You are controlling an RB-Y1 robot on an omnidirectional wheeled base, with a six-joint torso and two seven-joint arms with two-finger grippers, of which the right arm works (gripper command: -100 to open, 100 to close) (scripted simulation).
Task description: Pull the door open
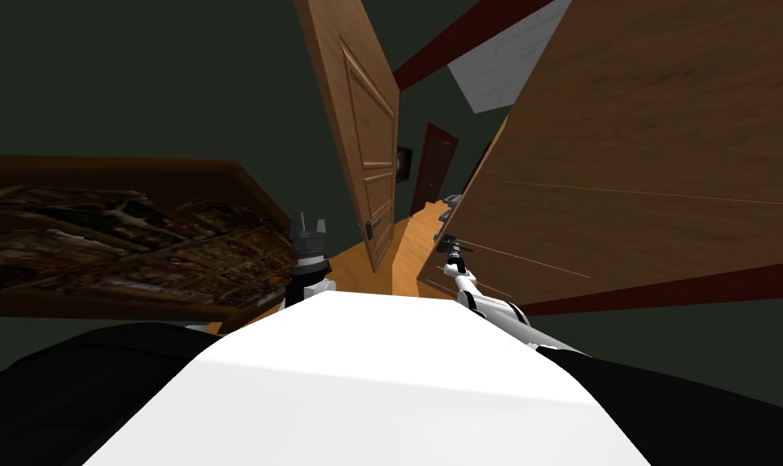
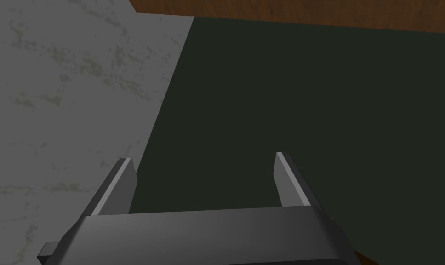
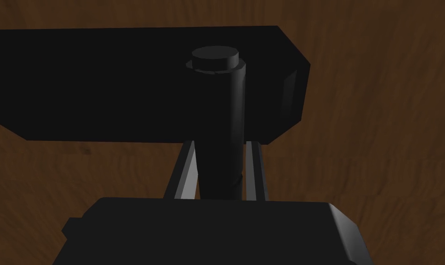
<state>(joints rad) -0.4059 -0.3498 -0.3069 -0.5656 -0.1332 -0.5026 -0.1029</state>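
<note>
handle foot behind right end effector

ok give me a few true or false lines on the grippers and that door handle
1. The right gripper is shut on the dark door handle. True.
2. The left gripper grips a handle as well. False: it is open and holds nothing.
3. The door behind the handle is brown wood. True.
4. The plate behind the handle is white. False: it is black.
</note>
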